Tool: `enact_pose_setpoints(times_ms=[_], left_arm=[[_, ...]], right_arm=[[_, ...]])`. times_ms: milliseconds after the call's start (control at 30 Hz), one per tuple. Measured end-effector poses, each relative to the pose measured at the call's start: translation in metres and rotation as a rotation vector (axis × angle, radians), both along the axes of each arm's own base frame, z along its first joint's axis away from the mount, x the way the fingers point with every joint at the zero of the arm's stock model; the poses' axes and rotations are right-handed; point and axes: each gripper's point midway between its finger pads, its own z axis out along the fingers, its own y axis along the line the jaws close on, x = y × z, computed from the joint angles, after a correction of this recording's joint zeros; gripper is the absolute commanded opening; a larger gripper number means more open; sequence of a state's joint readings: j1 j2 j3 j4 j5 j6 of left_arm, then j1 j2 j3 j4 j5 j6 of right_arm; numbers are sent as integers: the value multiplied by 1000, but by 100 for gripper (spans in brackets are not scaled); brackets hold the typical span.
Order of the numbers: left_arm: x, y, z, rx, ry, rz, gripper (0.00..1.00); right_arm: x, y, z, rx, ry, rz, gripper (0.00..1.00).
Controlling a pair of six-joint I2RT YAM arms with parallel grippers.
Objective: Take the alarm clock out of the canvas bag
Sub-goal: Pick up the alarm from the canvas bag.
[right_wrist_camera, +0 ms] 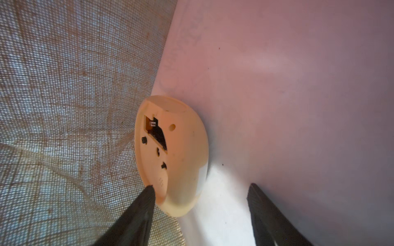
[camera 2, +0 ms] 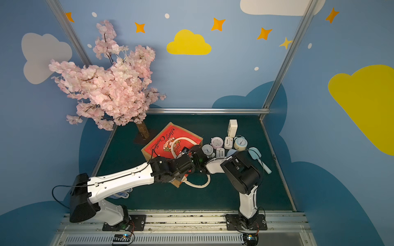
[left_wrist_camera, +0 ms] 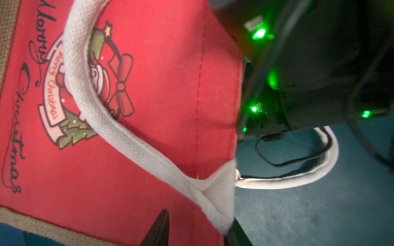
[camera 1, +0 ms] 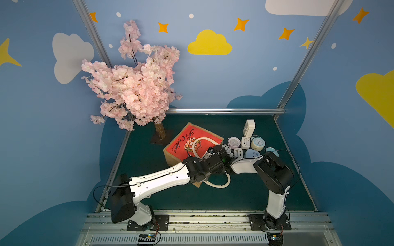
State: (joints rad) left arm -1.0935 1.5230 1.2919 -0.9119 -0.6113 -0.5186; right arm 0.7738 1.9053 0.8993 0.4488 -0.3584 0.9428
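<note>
Alarm clock [right_wrist_camera: 170,155], pale yellow, rounded and plastic, lies inside the boxy tan jute canvas bag [camera 1: 185,139]. It rests on the cream lining beside the woven wall, with its back and open battery slot facing the right wrist camera. The right gripper [right_wrist_camera: 201,186] stands released, one black fingertip at the clock's edge and the other clear of it.

Both top views hide the clock, because the two arms' black wrists meet over the bag's mouth. The left gripper [left_wrist_camera: 198,219] straddles the bag's rim by a cream rope handle [left_wrist_camera: 119,132]; whether it is clenched cannot be told.

Small clocks cluster just beside the bag, among them a pale blue twin-bell clock [camera 1: 258,143]. A pink blossom tree [camera 1: 132,89] stands behind on the dark green table [camera 1: 213,198]. A pale blue long-handled scoop [camera 2: 254,152] shows whole in a top view.
</note>
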Motion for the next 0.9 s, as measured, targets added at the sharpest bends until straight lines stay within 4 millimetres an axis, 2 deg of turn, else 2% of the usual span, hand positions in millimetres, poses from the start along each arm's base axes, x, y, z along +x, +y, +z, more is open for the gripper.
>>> enact_pose_setpoints(times_ms=[33, 133, 167, 267, 367, 567, 667, 800, 900], left_arm=[[1, 1, -1, 9, -6, 6, 33], [3, 3, -3, 18, -18, 3, 7], [4, 3, -4, 21, -20, -1, 3], [7, 6, -6, 21, -29, -13, 3], [4, 9, -1, -9, -46, -32, 3], [-8, 28, 34, -146, -122, -72, 3], [-15, 36, 43, -207, -140, -95, 3], [-19, 37, 38, -234, -126, -118, 3], [-19, 35, 34, -253, -118, -121, 3]], right_arm=[[0, 0, 0, 0, 0, 0, 69], [0, 0, 0, 3, 4, -2, 69], [-1, 0, 0, 4, 6, -4, 70], [-1, 0, 0, 11, 16, -11, 74], [0, 1, 2, 24, 19, -18, 77], [1, 11, 2, 58, 30, -18, 77], [1, 20, 3, 72, 27, -4, 77], [-5, 31, 5, 80, 34, 11, 76], [-2, 39, 2, 96, 49, 11, 73]])
